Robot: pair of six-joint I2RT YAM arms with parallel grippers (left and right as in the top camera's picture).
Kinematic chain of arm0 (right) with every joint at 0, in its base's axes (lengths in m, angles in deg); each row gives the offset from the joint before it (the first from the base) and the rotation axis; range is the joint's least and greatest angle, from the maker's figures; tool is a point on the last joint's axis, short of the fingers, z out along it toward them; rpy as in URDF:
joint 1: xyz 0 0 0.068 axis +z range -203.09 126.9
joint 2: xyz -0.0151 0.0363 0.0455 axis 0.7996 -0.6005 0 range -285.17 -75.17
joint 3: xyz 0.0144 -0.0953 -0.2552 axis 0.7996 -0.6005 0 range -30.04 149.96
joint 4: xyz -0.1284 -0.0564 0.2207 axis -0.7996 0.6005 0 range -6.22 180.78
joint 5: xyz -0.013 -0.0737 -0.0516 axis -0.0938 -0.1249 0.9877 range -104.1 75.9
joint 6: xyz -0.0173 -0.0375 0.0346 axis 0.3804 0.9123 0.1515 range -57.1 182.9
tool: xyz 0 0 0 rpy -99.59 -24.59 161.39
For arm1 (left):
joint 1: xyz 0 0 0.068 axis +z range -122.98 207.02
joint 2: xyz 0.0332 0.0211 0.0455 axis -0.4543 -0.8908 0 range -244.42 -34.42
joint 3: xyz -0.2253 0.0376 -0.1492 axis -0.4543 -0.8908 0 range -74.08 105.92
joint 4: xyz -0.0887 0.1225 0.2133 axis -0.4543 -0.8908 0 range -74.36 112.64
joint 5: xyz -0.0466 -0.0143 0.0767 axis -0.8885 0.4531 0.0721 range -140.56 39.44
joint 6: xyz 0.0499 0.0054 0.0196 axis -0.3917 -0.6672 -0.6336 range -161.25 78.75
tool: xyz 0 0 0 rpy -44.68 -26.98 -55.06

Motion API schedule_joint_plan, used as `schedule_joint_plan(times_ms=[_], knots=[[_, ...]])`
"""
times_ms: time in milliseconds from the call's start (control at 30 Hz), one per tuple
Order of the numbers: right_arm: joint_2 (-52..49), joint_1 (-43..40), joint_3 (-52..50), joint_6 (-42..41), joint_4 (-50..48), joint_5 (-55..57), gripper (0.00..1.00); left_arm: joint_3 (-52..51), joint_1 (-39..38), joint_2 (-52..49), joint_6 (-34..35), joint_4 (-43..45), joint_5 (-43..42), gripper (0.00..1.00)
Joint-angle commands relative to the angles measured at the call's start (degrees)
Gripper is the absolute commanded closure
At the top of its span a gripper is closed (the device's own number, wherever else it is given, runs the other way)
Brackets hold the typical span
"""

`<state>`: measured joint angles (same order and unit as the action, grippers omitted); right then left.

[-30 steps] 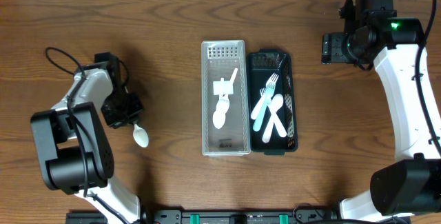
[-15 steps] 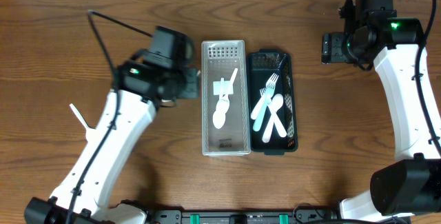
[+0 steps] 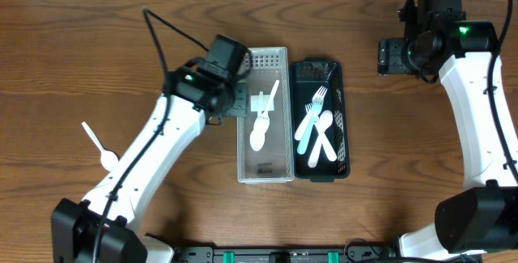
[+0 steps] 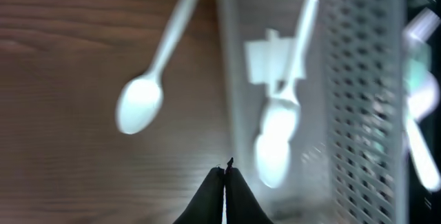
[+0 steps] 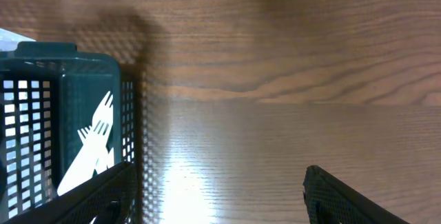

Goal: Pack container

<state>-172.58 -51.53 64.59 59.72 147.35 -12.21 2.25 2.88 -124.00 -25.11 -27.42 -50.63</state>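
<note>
At the middle of the wooden table (image 3: 121,20) a clear container (image 3: 280,154) lies lengthwise, with a dark green basket (image 3: 312,69) touching its right side. Inside the container are two overlapping white spoons (image 3: 258,136), their bowls toward the robot, and a small white piece (image 3: 261,101) beside their handles. The basket holds a loose heap of white and pale blue forks and spoons (image 3: 317,125).

The left gripper (image 3: 233,95) hangs over the container's left wall near the far end. In the left wrist view its fingertips (image 4: 225,172) meet with nothing between them.

That same view shows another white spoon (image 4: 147,96) on the wood just outside the container's left wall. It is not the spoon (image 3: 99,146) that the overhead view shows well to the left.

The right gripper (image 3: 395,57) sits far right, apart from the basket, its jaws spread wide and empty above bare wood.
</note>
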Motion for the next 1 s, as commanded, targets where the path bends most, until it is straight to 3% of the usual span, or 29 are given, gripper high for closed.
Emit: schedule_joint_plan(times_ms=[0,67,167,433,600,967], knots=[[-0.44,-0.15,-1.22,0.72,-0.35,-0.2,0.19,1.55,3.58,1.86,-4.96,0.17,2.69,0.71],[-0.44,-0.15,-1.75,0.72,-0.74,-0.2,0.19,2.14,5.25,1.88,-11.8,1.33,2.69,0.49],[-0.48,-0.15,-2.29,0.72,-1.29,-0.2,0.19,2.14,7.89,1.6,-20.59,3.76,2.69,0.39],[-0.55,-0.15,-2.29,0.72,-1.44,-0.2,0.19,2.12,14.97,-4.74,-22.8,10.4,-0.31,0.38],[-0.55,-0.15,-2.29,0.72,-1.42,-0.2,0.19,2.14,14.91,-13.27,-27.08,11.43,-0.98,0.39],[-0.59,-0.15,-2.29,0.72,-1.44,-0.2,0.19,2.12,14.58,-21.88,-27.06,12.02,-6.88,0.39]])
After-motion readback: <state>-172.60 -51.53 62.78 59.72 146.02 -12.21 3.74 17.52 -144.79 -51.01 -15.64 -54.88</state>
